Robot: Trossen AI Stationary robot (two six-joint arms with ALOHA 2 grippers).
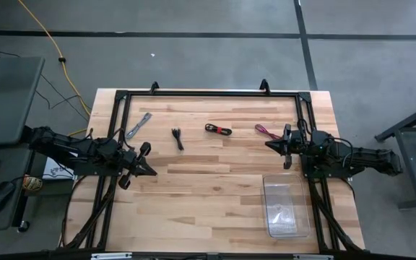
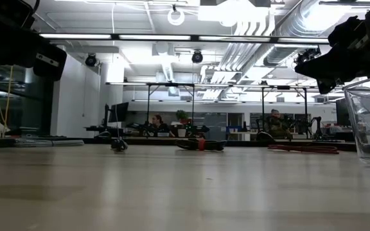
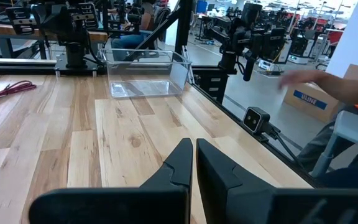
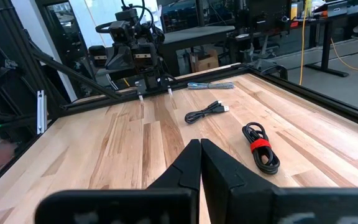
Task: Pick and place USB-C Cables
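Four small cable bundles lie flat in a row on the far half of the wooden table: a silver-grey one (image 1: 139,125) (image 4: 211,85), a black one (image 1: 178,139) (image 4: 205,112), a black-and-red one (image 1: 218,130) (image 4: 261,147) and a pinkish-red one (image 1: 266,131) (image 3: 6,91). My left gripper (image 1: 152,172) (image 3: 193,163) hovers shut over the table's left side, nearer than the grey and black bundles. My right gripper (image 1: 269,145) (image 4: 200,163) hovers shut at the right side, just on the near side of the pinkish-red bundle.
A clear plastic bin (image 1: 284,205) (image 3: 146,72) stands on the table's near right part. A black frame (image 1: 208,94) runs along the far and side edges. A long yellow cord (image 1: 56,50) lies on the floor beyond the left corner. A person's arm (image 3: 328,84) shows beyond the table.
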